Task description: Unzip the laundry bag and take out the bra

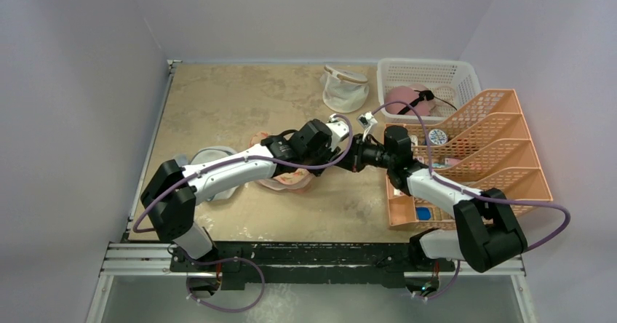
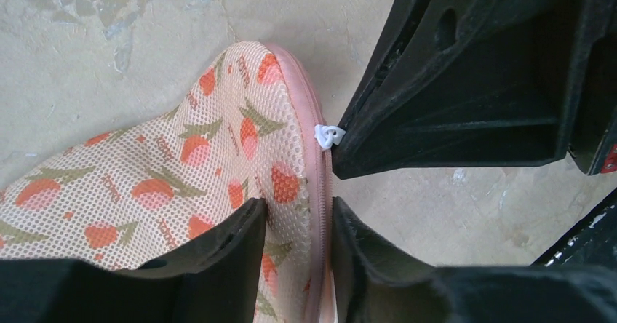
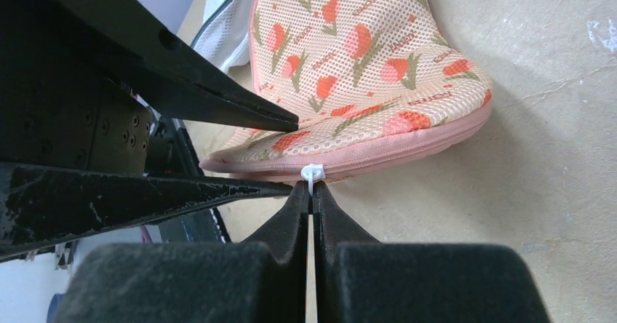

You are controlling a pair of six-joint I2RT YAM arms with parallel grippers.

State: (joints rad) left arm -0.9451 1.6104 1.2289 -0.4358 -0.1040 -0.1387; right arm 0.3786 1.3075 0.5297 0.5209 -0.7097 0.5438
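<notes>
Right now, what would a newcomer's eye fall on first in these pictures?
The peach, leaf-printed laundry bag lies in the middle of the table. The right pincer is shut on the white zip pull at the bag's pink edge, and the left pincer stands open astride that same edge.

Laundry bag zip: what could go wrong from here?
1. The right tool pinches only the tip of the small white zip pull; it could slip free when pulled.
2. The left tool straddles the rim of the laundry bag with jaws open; unpinned, the bag may drag along instead of unzipping.
</notes>
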